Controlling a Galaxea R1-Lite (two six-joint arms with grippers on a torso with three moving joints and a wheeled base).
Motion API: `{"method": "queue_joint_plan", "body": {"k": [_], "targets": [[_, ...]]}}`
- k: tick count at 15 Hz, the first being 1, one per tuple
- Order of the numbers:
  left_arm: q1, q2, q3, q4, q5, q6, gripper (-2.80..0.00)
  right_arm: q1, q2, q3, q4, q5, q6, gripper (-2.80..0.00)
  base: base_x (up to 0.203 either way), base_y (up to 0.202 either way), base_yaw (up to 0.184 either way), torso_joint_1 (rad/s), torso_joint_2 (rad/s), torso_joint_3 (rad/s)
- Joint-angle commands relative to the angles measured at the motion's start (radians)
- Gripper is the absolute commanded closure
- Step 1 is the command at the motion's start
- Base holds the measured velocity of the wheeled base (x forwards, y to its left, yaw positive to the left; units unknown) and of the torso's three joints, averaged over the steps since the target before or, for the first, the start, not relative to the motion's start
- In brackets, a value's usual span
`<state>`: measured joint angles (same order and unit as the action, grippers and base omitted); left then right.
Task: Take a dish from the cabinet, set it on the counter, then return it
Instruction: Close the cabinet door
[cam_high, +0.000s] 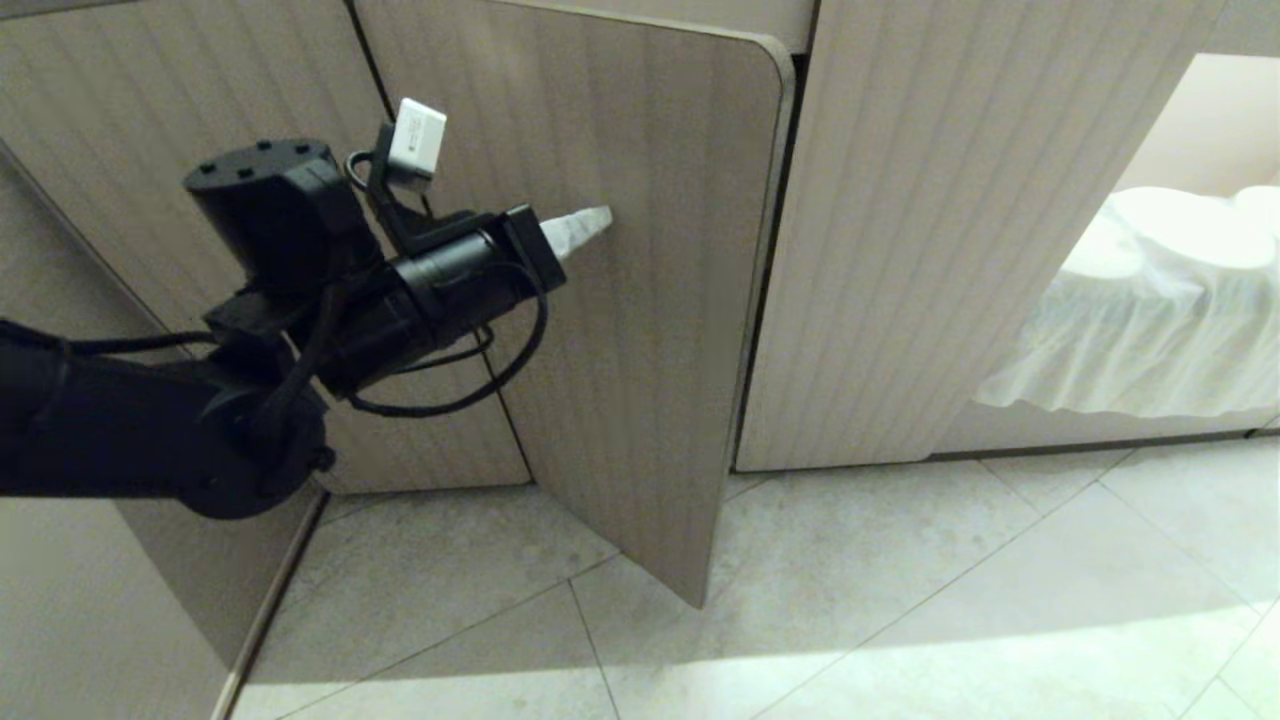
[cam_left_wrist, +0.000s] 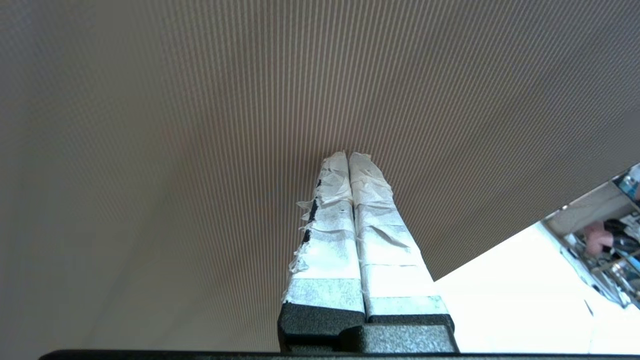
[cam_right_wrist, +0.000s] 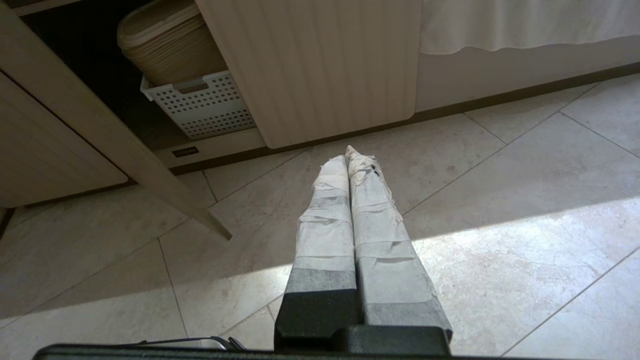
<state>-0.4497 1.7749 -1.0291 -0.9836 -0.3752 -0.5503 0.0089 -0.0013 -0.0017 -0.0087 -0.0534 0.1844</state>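
Leftmost, the left gripper (cam_high: 600, 222) is pressed against the half-open cabinet door (cam_high: 660, 330), fingers (cam_left_wrist: 367, 195) shut and empty, probably to push it. Rightward, the right gripper (cam_right_wrist: 350, 157) is parked, closed, above the floor (cam_right_wrist: 500, 240). No dish is seen.

Beige fluted cabinet (cam_high: 640, 300), white-taped pincer (cam_high: 600, 222)

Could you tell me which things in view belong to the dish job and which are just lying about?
Job: cabinet door, ajar; left gripper, shut, tips at the door's face. No dish in view.
Lying about: perforated white basket; white cloth; right gripper, shut, over floor tiles.
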Motion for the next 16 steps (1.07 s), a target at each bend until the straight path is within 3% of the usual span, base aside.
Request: {"method": "queue_joint_plan", "body": {"k": [1,10,16], "targets": [[-0.013,0.067,-0.069,-0.005,0.012,0.002,0.0,0.0,0.001,0.0,0.0,0.0,0.001,0.0,0.0,0.0,0.0,0.0,0.0,0.0],[-0.015,0.221,-0.268,0.005,0.056,0.096,0.0,0.0,0.001,0.0,0.0,0.0,0.001,0.0,0.0,0.0,0.0,0.0,0.0,0.0],[-0.013,0.347,-0.451,0.041,0.127,0.155,0.0,0.0,0.001,0.0,0.0,0.0,0.001,0.0,0.0,0.0,0.0,0.0,0.0,0.0]]}}
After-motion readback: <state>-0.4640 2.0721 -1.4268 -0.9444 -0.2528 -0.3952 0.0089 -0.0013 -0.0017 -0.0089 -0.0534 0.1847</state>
